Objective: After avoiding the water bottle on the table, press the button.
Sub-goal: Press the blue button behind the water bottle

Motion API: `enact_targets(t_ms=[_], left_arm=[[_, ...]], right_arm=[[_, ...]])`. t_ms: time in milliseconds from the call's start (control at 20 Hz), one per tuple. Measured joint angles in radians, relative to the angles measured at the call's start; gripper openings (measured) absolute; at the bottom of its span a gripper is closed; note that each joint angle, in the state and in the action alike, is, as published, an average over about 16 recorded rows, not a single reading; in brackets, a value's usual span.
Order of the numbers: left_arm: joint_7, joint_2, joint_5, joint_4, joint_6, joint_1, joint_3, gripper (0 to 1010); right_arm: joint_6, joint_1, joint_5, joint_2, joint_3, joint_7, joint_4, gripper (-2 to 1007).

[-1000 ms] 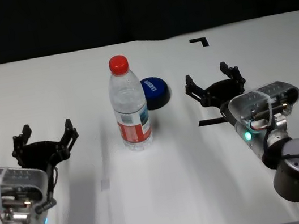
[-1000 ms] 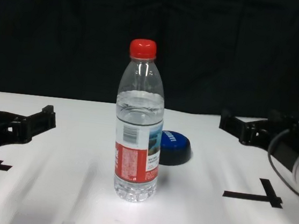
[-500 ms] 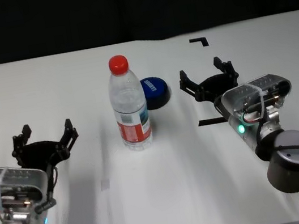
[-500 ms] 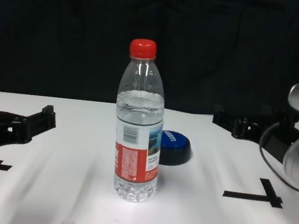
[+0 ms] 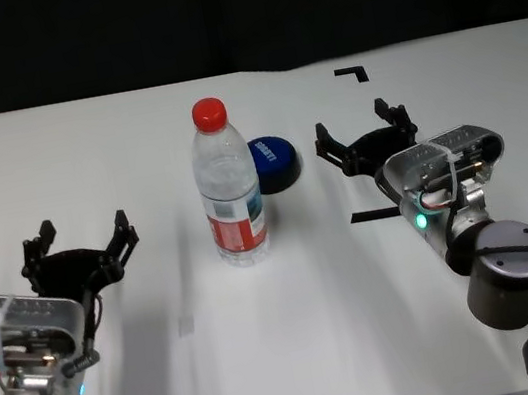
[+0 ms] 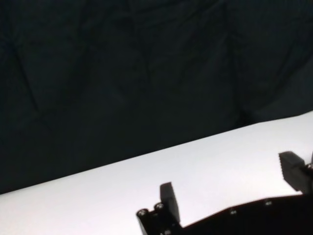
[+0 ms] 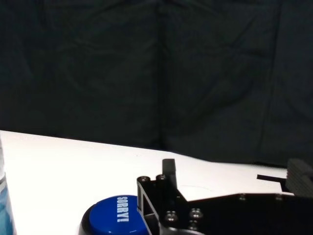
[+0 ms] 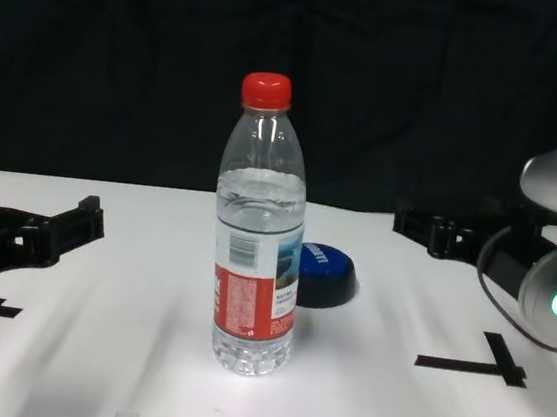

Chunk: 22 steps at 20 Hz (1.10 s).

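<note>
Clearance from the water bottle [image 5: 229, 185] matters: right gripper [image 5: 363, 136], jaws spread, should drop onto the button [image 5: 273, 161] mid-table from its far-edge side, while left gripper [image 5: 80, 250] idles, jaws spread.

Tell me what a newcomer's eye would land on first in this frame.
The water bottle with its red cap stands upright mid-table, directly in front of the low blue button. The right pincer hovers open just right of the button, while the left pincer sits open, well off to the bottle's left.
</note>
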<state>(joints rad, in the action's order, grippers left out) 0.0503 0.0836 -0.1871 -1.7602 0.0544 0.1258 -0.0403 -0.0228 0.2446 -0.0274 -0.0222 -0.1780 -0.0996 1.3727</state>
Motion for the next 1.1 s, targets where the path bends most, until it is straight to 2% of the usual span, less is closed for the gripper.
enact_targets(t_ms=[1100], left_arm=[[0.0, 0.0, 0.0, 0.0, 0.0, 0.0, 0.0, 1003]], right_arm=[[0.014, 0.072, 0.033, 0.012, -0.009, 0.007, -0.097, 1003]])
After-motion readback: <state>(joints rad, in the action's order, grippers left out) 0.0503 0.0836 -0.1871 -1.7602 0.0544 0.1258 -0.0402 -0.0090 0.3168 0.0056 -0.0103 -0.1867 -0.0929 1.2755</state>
